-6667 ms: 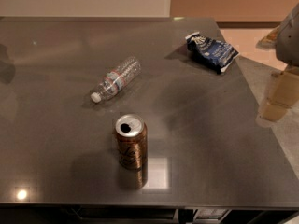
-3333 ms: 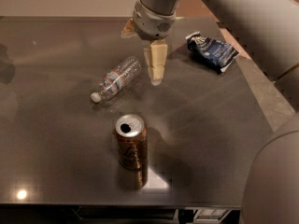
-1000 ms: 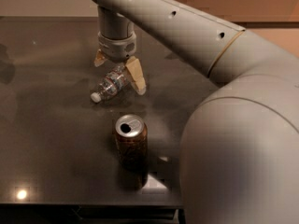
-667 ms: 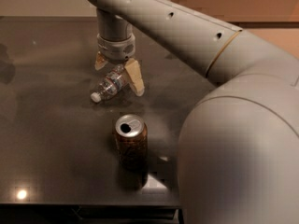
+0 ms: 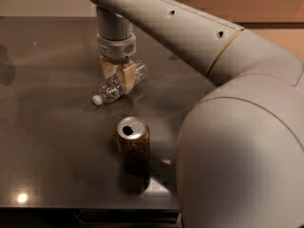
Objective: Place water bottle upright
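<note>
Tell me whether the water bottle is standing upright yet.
No, the water bottle lies on its side on the table, with the gripper closing around its middle.

A dark, glossy bench [image 5: 47,141] carries an opened brown-gold can [image 5: 133,144], standing upright. Beyond the can, a clear water bottle [image 5: 110,90] lies on its side, with the gripper [image 5: 118,81] over it and its fingers [image 5: 127,75] closing in from both sides.

- My gripper [image 5: 118,75]: tan fingers [image 5: 128,77], closing around the clear water bottle [image 5: 112,90] with its white cap.
- Near my gripper, apart from it: brown-gold can [image 5: 133,146].
- Beneath it: dark grey glossy table [image 5: 47,127].
</note>
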{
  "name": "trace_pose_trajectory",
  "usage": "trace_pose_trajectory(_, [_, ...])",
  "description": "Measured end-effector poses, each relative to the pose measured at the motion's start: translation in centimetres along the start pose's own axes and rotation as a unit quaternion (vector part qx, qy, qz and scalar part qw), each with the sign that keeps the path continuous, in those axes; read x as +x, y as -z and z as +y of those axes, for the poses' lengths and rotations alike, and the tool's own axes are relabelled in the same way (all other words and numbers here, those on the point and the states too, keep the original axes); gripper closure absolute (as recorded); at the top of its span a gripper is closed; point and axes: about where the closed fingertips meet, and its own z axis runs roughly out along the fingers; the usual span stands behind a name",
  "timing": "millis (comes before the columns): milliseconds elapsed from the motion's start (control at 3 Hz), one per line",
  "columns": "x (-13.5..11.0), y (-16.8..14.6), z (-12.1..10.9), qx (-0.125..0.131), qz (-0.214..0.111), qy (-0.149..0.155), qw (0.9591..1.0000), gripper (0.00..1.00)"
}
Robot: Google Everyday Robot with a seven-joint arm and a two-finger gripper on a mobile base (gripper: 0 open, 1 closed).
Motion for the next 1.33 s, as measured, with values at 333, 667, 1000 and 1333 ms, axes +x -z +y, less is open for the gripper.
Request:
trace_pose_trajectory(333, [-0.1, 0.4, 0.0, 0.001, -0.006, -0.004, 1.0000, 0.69])
trace_pose_trajectory(667, [0.0, 1.9, 0.4, 0.012, -0.032, -0.028, 0.9990, 0.93])
trace_pose_trajectory(1000, [0.4, 4.9, 1.2, 0.046, -0.083, -0.077, 0.9925, 1.00])
trace_pose_trajectory(1333, [0.3, 8.0, 2.1, 0.082, -0.145, -0.124, 0.9782, 1.00])
